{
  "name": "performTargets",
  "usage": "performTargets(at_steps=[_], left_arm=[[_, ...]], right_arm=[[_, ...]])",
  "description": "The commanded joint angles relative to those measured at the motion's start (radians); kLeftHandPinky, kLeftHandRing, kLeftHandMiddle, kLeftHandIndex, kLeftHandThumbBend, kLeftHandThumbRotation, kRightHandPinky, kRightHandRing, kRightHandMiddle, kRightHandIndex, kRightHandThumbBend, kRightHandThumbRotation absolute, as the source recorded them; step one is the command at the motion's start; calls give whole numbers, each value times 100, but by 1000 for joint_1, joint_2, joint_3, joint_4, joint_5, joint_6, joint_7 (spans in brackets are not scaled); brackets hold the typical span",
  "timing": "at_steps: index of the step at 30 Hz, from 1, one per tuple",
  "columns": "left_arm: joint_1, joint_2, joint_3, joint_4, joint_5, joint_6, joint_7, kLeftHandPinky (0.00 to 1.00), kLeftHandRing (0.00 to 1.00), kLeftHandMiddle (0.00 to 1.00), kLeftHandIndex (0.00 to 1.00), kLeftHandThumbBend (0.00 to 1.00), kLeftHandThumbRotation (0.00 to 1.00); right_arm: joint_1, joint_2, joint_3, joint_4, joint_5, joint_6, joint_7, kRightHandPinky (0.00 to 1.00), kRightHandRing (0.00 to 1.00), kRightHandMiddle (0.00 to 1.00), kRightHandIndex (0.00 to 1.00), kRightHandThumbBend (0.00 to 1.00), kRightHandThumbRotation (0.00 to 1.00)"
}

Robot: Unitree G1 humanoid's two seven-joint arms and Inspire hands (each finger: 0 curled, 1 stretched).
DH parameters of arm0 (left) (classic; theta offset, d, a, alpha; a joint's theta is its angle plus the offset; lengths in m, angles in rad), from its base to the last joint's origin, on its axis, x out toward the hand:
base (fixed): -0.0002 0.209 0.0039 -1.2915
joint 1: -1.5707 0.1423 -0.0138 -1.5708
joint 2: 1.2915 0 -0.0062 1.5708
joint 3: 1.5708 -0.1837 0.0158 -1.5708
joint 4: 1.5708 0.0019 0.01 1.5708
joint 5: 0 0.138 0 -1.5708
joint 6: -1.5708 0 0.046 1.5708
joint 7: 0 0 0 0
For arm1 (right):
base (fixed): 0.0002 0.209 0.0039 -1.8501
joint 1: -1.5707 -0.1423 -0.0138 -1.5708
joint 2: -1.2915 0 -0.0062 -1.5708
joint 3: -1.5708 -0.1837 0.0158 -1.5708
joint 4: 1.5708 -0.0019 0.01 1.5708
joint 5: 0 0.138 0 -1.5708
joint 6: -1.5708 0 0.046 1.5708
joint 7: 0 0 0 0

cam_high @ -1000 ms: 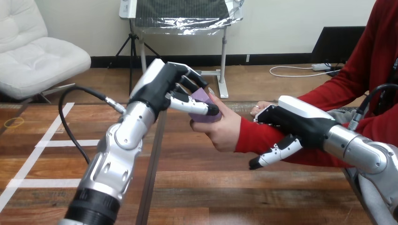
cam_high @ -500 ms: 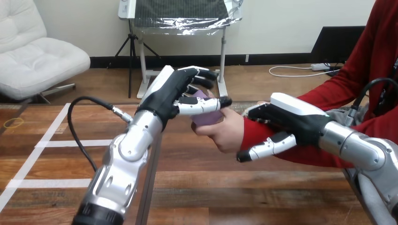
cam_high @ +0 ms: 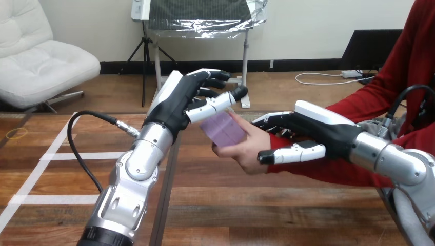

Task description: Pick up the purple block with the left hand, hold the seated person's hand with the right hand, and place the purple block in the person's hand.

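Purple block [cam_high: 223,129] now lies in the person's hand [cam_high: 250,152], at scene centre. Left hand [cam_high: 180,102], closed on the block a second ago, has spread its fingers and sits just left of it, thumb just above. Release appears complete. Right hand [cam_high: 320,130] straddles the person's wrist [cam_high: 281,141] at right, fingers and thumb straightened, no longer gripping.
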Motion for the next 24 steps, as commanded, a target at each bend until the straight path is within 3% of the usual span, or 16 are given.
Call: performTargets(at_steps=[1, 15, 24], left_arm=[[-24, 12, 13, -14, 6, -21, 22, 70, 76, 78, 78, 81, 97], [-16, 11, 4, -3, 3, -32, 28, 76, 80, 80, 81, 84, 100], [6, 17, -1, -31, 12, -30, 30, 78, 81, 81, 82, 81, 100]], right_arm=[[-1, -20, -50, -19, 42, -18, 12, 67, 83, 85, 86, 100, 93], [27, -19, -77, -36, 44, -9, -1, 73, 89, 91, 92, 100, 99], [49, -15, -100, -51, 39, -41, -44, 72, 88, 91, 94, 100, 100]])
